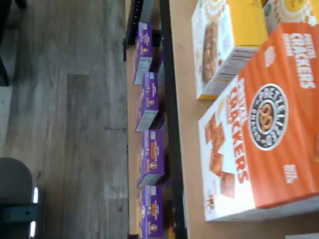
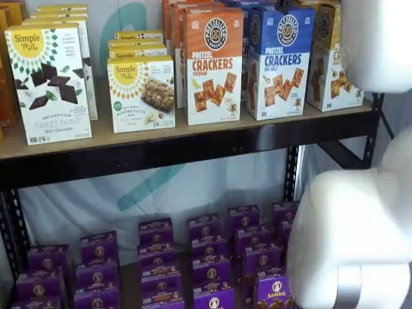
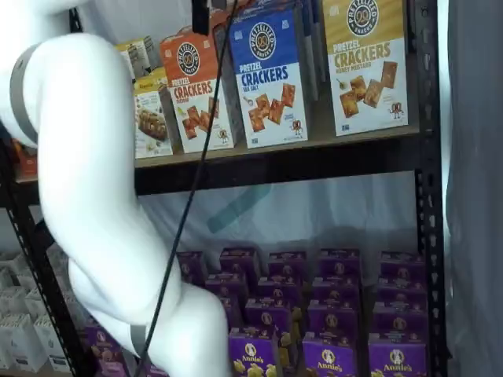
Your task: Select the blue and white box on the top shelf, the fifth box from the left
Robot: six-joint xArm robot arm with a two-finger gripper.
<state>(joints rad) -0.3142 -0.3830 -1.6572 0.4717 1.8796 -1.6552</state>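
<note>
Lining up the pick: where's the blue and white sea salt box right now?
In both shelf views the blue and white box stands upright on the top shelf, between the orange cheddar box and the yellow-topped box.

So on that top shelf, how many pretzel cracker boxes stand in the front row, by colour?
Orange cheddar box: 1
Blue and white box: 1
Yellow honey mustard box: 1
Total: 3 front boxes. More stand behind them, too hidden to count.
</note>
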